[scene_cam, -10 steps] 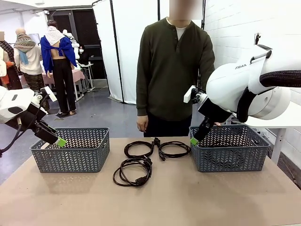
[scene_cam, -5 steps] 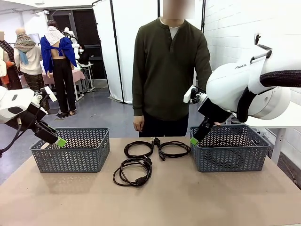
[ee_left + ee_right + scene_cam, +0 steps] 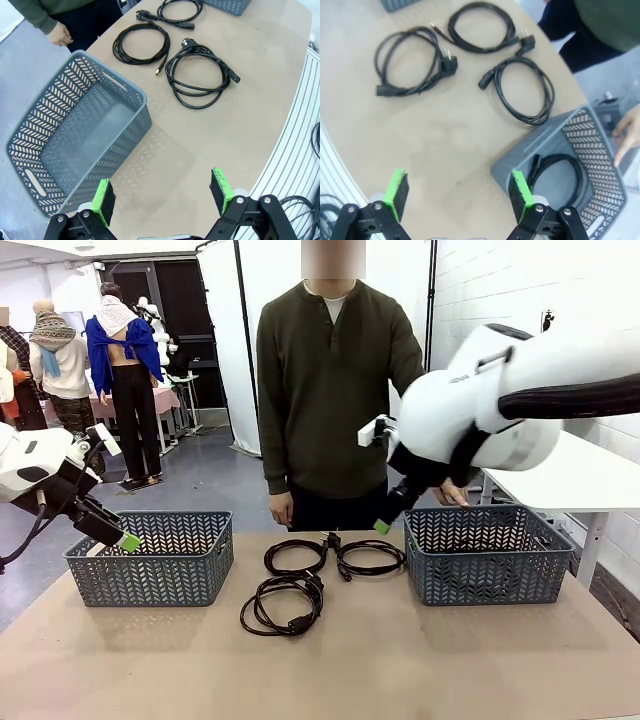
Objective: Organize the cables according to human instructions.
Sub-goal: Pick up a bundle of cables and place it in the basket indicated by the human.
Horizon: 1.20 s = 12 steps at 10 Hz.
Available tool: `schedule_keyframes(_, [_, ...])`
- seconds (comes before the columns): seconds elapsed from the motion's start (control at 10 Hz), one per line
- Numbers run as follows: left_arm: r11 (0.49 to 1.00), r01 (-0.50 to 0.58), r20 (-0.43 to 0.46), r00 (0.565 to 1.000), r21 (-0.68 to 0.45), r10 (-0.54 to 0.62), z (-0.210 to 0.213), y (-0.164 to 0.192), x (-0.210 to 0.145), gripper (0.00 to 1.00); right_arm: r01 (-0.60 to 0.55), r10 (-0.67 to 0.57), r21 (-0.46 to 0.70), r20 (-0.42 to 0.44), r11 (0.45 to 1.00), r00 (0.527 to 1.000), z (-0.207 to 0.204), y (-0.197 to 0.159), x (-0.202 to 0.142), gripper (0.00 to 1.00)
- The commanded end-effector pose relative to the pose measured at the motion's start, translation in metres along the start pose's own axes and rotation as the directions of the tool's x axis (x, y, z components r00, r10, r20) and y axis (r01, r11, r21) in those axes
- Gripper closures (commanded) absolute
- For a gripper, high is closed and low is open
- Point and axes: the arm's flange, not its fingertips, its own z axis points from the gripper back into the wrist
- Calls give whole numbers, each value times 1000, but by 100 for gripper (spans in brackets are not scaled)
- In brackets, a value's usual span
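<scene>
Altogether four cables [image 3: 449, 64], two baskets [image 3: 150, 570]

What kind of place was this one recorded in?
Probably an indoor robotics lab or test room. A work table holds grey baskets and coiled cables, with white partition screens and a painted brick wall behind.

At right a white brick wall [image 3: 470, 280], white screen panels [image 3: 225, 360] behind, grey floor [image 3: 200, 480] — white side table [image 3: 600, 485] far right.
</scene>
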Motion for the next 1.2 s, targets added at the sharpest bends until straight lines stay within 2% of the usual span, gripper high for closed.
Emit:
schedule_keyframes(0.0, [1000,-4,10,1000,-9,4,-1,2,-1,0,61,-64,-33,-90,998,994,-13,-6,41,0])
schedule_keyframes(0.3, [1000,-4,10,1000,-9,4,-1,2,-1,0,160,-161,-19,-171,987,972,-48,-19,83,0])
schedule_keyframes(0.5, [1000,-4,10,1000,-9,4,-1,2,-1,0,178,-177,-11,-194,984,965,-69,-34,99,0])
schedule_keyframes(0.8, [1000,-4,10,1000,-9,4,-1,2,-1,0,226,-222,-15,-249,974,943,-98,-53,107,0])
schedule_keyframes(1.0, [1000,-4,10,1000,-9,4,-1,2,-1,0,239,-232,-8,-269,971,935,-106,-56,101,0])
schedule_keyframes(1.1, [1000,-4,10,1000,-9,4,-1,2,-1,0,217,-207,15,-229,976,951,-102,-55,97,0])
